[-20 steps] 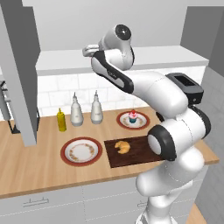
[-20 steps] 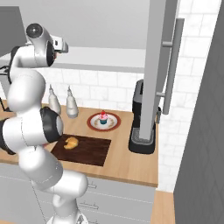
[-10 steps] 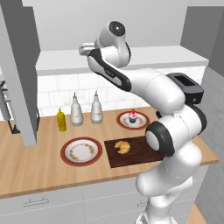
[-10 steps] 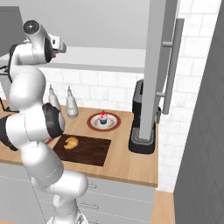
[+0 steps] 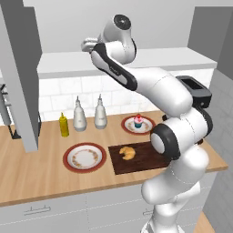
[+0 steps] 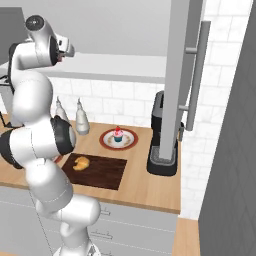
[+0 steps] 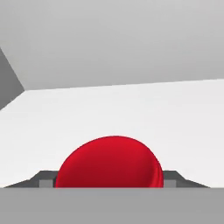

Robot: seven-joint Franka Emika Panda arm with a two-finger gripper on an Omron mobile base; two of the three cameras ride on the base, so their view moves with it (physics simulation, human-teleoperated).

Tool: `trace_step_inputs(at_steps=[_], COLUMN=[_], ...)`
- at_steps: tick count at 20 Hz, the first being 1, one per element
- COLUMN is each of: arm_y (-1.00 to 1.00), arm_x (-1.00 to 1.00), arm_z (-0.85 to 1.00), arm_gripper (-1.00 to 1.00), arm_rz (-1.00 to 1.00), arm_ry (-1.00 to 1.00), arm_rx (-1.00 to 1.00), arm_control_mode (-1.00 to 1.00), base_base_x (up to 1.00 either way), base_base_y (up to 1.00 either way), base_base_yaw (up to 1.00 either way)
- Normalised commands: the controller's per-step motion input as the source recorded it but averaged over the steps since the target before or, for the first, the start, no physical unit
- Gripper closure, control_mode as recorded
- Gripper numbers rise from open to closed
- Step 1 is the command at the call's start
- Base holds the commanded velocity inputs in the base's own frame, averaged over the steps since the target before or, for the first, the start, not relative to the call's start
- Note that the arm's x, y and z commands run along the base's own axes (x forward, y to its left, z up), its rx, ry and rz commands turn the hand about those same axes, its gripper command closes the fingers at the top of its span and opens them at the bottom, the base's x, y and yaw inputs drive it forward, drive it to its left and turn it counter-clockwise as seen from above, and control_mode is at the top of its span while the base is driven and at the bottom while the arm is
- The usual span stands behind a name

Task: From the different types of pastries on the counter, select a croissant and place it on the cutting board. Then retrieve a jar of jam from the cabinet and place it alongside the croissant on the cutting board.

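Hand view: jar of jam (image 7: 109, 162), seen as a smooth, bright red dome, sits at 6 o'clock between the two dark fingertips (image 7: 43, 179) flanking it at 8 and 4 o'clock, above the white shelf of the cabinet (image 7: 131, 109). The jaws clench it. The croissant (image 5: 127, 152) lies on the cutting board (image 5: 145, 159).
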Motion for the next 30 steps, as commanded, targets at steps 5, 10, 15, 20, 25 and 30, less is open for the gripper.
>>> trace_step_inputs(at_steps=[5,10,15,20,25,30], arm_y=[0.00,0.00,-0.05,-0.27,-0.26,-0.04], arm_x=[-0.47,-0.82,-0.66,-0.57,-0.59,-0.51], arm_z=[0.45,0.23,0.06,0.01,0.05,0.00], arm_gripper=[1.00,1.00,1.00,1.00,1.00,1.00], arm_rz=[0.00,0.00,0.00,0.00,0.03,0.05], arm_ry=[-0.16,-0.24,-0.11,-0.02,-0.03,-0.01], arm_rx=[0.04,0.00,0.03,0.10,0.10,0.07], arm_control_mode=[-1.00,-1.00,-1.00,-1.00,-1.00,-1.00], base_base_x=[0.00,0.00,0.00,0.00,0.00,0.00], base_base_y=[0.00,0.00,0.00,0.00,0.00,0.00], base_base_yaw=[0.00,0.00,0.00,0.00,0.00,0.00])
